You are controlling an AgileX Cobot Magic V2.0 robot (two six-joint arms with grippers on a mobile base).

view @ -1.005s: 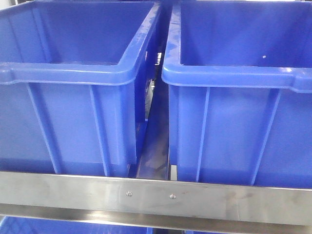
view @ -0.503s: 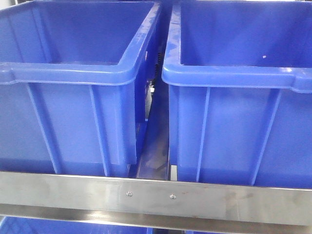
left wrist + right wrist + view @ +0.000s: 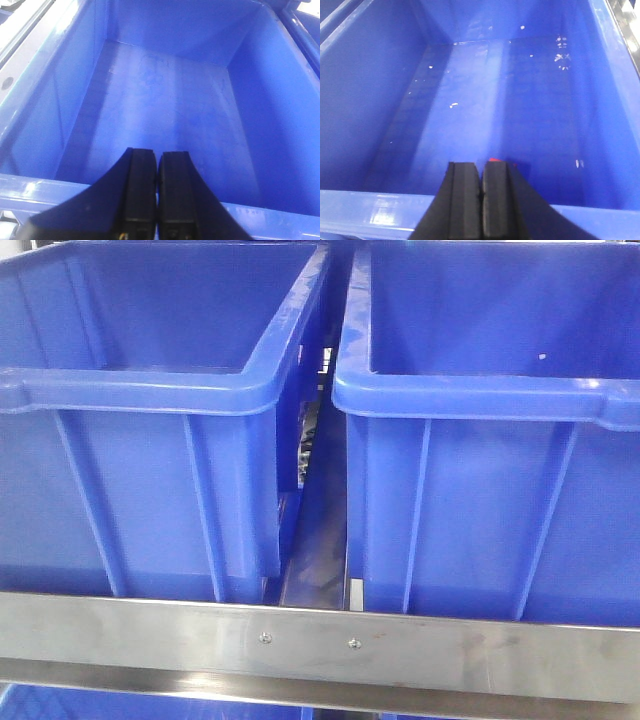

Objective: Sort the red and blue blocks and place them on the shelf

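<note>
Fingers [image 3: 142, 185] of the left gripper [image 3: 158, 156] clenched flat together, nothing between them; seen from the left wrist, hanging over the near rim of a blue bin [image 3: 30, 130] whose floor shows no block.

From the right wrist: right gripper [image 3: 481, 166] likewise pressed shut and grasping nothing, poised above the near rim of another bin [image 3: 365, 100]. Just past the fingertips, a sliver of the red block [image 3: 494, 160], apparently lying on the bin floor near the front wall, mostly hidden behind the fingers. No sign of the blue block in any view.

From the front: two bins, left bin [image 3: 150, 390] and right bin [image 3: 480, 390], side by side behind the front rail [image 3: 450, 650] of the shelf, narrow gap between them; neither arm visible.

Judged step: red block placed, release done. Next move likely calls for lifting the right arm clear of the rim without catching it, then finding the blue block.
</note>
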